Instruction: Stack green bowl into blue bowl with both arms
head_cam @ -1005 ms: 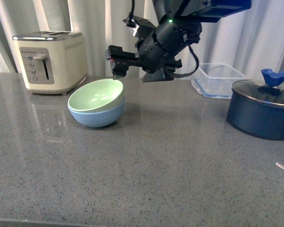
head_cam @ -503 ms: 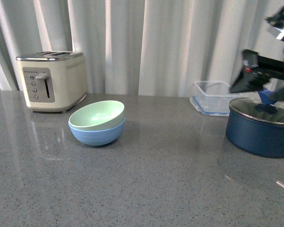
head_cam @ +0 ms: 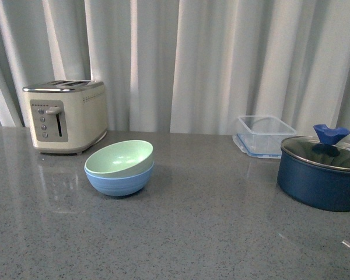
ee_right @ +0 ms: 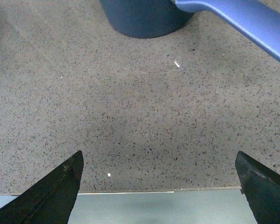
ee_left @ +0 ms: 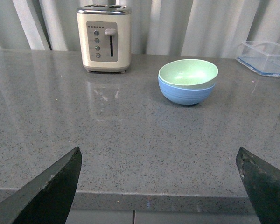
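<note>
**Green bowl nested in blue bowl, both grippers wide and empty**

In the front view the green bowl (head_cam: 119, 157) sits inside the blue bowl (head_cam: 119, 180), its rim slightly tilted and raised above the blue rim. The stacked pair stands on the grey speckled counter (head_cam: 192, 233), at about nine o'clock from the counter's middle. A cream toaster (head_cam: 64, 115) stands near the bowls at about ten o'clock from them, apart from them. Well off at three o'clock from the bowls is a dark blue pot (head_cam: 321, 181) with a glass lid and a blue knob (head_cam: 331, 133). A clear container (head_cam: 266, 135) sits just behind the pot, at about eleven o'clock from it. Pale curtains (head_cam: 210, 58) hang behind the counter. Neither arm shows in this view.

In the left wrist view the left gripper (ee_left: 158, 186) has its fingers spread wide, nothing between them; it is near the counter's front edge, well apart from the bowls.

In the right wrist view the right gripper (ee_right: 158, 186) is likewise spread wide and empty above bare counter, with the pot's base ahead of it.
</note>
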Robot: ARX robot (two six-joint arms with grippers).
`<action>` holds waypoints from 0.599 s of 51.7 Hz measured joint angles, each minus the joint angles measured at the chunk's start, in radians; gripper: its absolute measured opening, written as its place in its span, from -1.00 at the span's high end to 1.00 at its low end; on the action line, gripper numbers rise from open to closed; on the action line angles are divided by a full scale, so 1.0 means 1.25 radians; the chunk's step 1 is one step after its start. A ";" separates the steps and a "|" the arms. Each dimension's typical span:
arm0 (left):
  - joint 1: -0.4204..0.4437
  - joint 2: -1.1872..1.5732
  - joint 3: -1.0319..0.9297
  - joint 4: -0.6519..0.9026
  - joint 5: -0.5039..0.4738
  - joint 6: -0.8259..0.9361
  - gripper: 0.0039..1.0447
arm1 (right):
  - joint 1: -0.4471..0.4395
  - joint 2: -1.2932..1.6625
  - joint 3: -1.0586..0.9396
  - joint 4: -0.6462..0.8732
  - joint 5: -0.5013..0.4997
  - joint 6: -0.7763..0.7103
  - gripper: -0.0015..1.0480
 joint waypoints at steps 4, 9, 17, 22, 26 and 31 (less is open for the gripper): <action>0.000 0.000 0.000 0.000 0.000 0.000 -0.87 | -0.002 -0.008 -0.002 0.000 0.005 0.000 -0.81; 0.000 0.000 0.000 0.000 0.000 0.000 -0.87 | 0.005 -0.023 -0.068 0.163 0.025 -0.011 -0.68; 0.000 0.000 0.000 0.000 0.000 0.000 -0.87 | 0.036 -0.085 -0.263 0.605 0.067 -0.024 -0.24; 0.000 0.000 0.000 0.000 0.000 0.000 -0.87 | 0.059 -0.128 -0.307 0.699 0.088 -0.030 0.07; 0.000 0.000 0.000 0.000 -0.001 0.000 -0.87 | 0.078 -0.163 -0.337 0.701 0.106 -0.032 0.33; 0.000 0.000 0.000 0.000 0.000 0.000 -0.87 | 0.096 -0.197 -0.370 0.691 0.121 -0.033 0.64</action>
